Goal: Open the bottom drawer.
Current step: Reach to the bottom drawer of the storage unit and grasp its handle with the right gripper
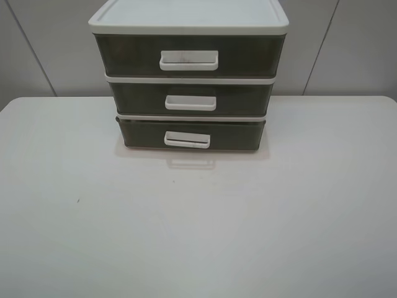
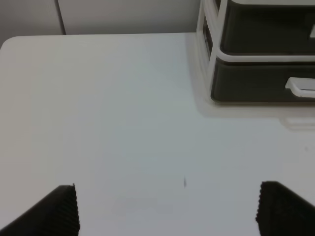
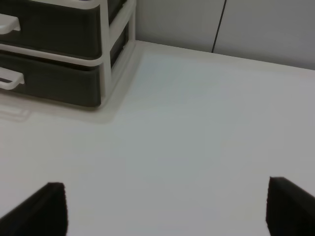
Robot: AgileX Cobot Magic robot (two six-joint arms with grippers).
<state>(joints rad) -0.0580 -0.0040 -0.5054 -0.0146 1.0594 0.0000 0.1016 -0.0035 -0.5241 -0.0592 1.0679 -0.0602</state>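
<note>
We find the bottom drawer shut, lowest in the unit, mid far edge of the table. Light, rigid, smooth plastic, we judge: hook its handle. Left gripper and right gripper stand wide, empty.

Even, bright diffuse light; faint shadow under drawer unit; wrist views slightly soft.
</note>
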